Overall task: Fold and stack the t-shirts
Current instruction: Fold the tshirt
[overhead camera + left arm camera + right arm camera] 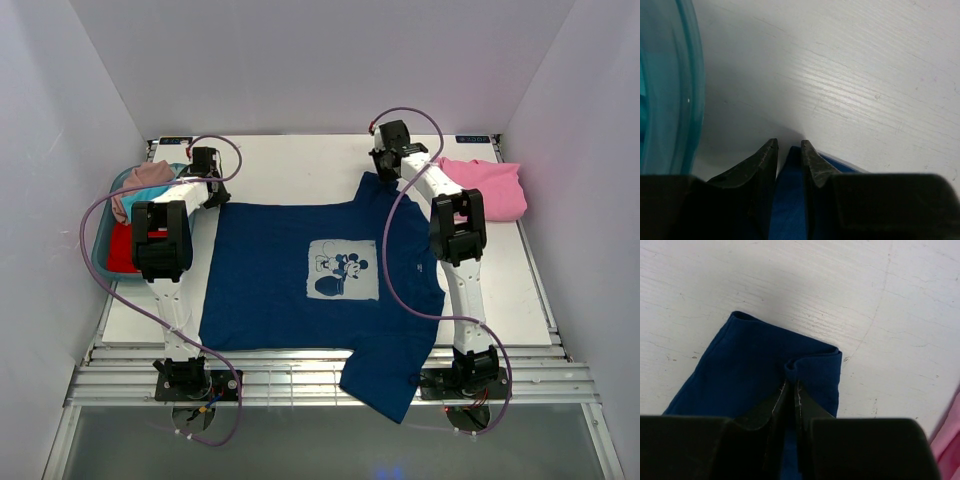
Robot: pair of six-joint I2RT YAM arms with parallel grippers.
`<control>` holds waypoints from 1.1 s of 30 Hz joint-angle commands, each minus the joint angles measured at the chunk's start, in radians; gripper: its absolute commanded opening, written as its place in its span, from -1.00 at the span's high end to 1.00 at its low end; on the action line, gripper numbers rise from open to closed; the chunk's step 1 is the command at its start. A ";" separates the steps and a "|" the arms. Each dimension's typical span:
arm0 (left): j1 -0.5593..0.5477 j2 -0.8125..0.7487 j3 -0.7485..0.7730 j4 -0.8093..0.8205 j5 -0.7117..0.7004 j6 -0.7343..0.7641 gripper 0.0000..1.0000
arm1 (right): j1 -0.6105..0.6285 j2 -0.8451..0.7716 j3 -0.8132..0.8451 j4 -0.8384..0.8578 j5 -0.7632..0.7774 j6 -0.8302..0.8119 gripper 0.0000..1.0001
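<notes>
Navy mouse-print cloth t-shirt (270, 300), one, long axis left-right, hem leftward; one pink cloth t-shirt (492, 188); left gripper (789, 146) is closing on navy cloth and right gripper (791, 384) clenches navy cloth.

A navy t-shirt (260, 290) lies spread across the centre of a white table (290, 165), its pale square cartoon-mouse print (343, 268) facing up and one end drooping over the near edge at lower right of the frame. The left gripper (213, 192) sits at the shirt's upper left corner, the right gripper (380, 172) at its upper right corner. A pink t-shirt (485, 188) rests at upper right. At left, a teal basin (100, 262) holds red (122, 255) and dusty-pink (148, 178) cloth.
</notes>
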 commanded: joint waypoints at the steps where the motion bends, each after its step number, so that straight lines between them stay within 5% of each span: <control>1: 0.003 -0.058 -0.009 -0.002 0.028 -0.001 0.31 | -0.004 -0.087 0.018 0.009 0.010 -0.014 0.70; 8: 0.002 -0.058 -0.028 0.002 0.042 -0.003 1.00 | -0.004 -0.130 0.021 0.013 0.019 -0.008 0.74; 21: 0.003 -0.221 -0.089 0.070 0.034 -0.015 1.00 | 0.003 -0.300 -0.082 0.001 0.013 -0.005 0.77; 33: 0.003 -0.448 -0.334 0.148 0.011 -0.003 1.00 | 0.034 -0.642 -0.459 -0.020 0.096 -0.005 0.78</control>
